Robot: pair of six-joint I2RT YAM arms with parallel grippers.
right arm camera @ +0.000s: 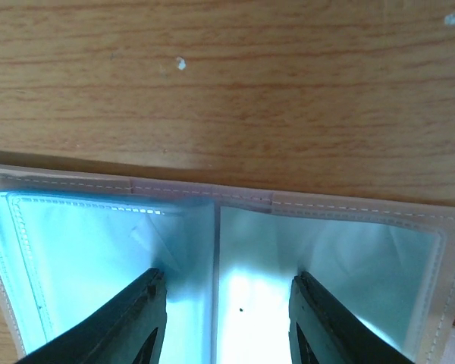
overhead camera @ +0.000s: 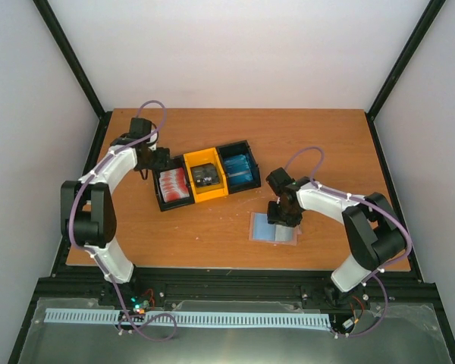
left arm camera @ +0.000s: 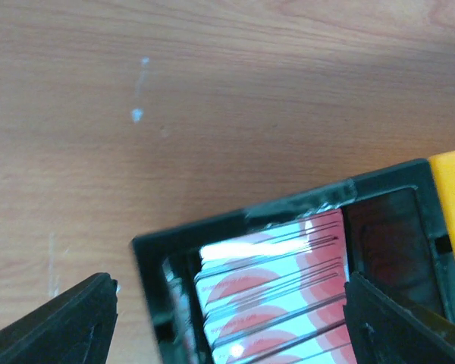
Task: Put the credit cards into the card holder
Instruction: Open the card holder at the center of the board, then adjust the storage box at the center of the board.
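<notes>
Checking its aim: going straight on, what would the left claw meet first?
Probably the red cards in the black bin; the open left claw straddles them, though depth is unclear.

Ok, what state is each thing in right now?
Holder: open flat on the table, sleeves up.
Red cards: stacked in the left black bin.
Black cards: in the yellow bin.
Blue cards: in the right black bin.
Left gripper: open, over the red cards.
Right gripper: open, low over the holder.
</notes>
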